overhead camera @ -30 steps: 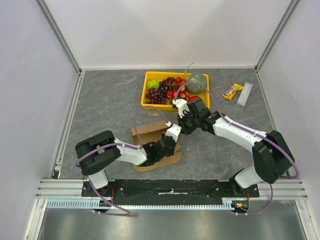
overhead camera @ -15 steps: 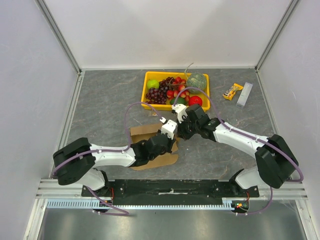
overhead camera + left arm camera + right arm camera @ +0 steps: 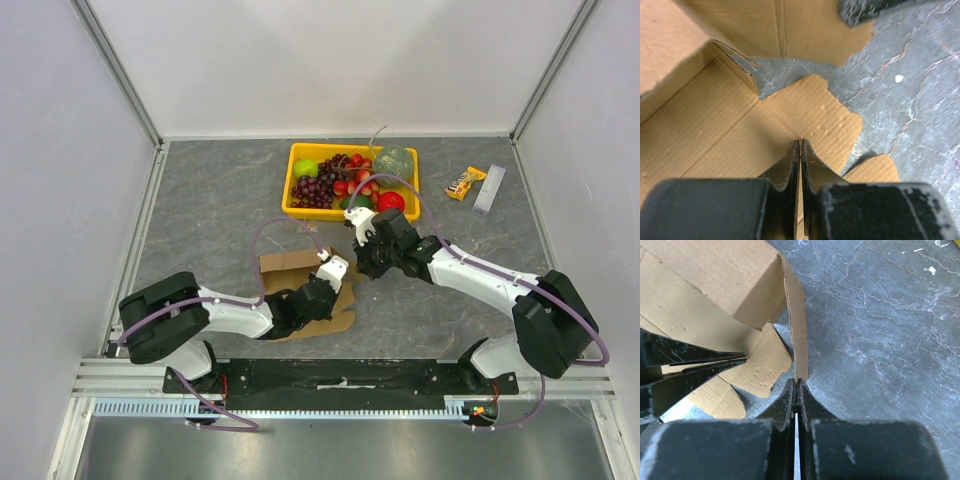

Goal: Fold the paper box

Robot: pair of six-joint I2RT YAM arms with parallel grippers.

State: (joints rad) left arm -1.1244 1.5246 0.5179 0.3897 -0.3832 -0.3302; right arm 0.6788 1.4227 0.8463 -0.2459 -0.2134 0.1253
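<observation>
The paper box (image 3: 295, 285) is a brown cardboard sheet, partly folded, lying near the front middle of the table. One wall stands up in the right wrist view (image 3: 725, 285). My left gripper (image 3: 333, 270) is shut, with its tips low over the flat inner panel (image 3: 715, 130) beside a rounded flap (image 3: 825, 115). I cannot tell whether it touches the panel. My right gripper (image 3: 360, 262) is at the box's right edge, shut on the end of a narrow upright flap (image 3: 797, 330). The left fingers (image 3: 690, 367) show at the left of the right wrist view.
A yellow tray (image 3: 296, 205) of fruit stands just behind the box and the right arm. A snack bar (image 3: 465, 183) and a pale strip (image 3: 489, 189) lie at the back right. Grey stone tabletop (image 3: 880, 340) lies to the right of the flap.
My right gripper has stayed at the box's right flap. My left arm has shifted, its elbow swinging left then partly back, and its gripper now sits slightly nearer.
</observation>
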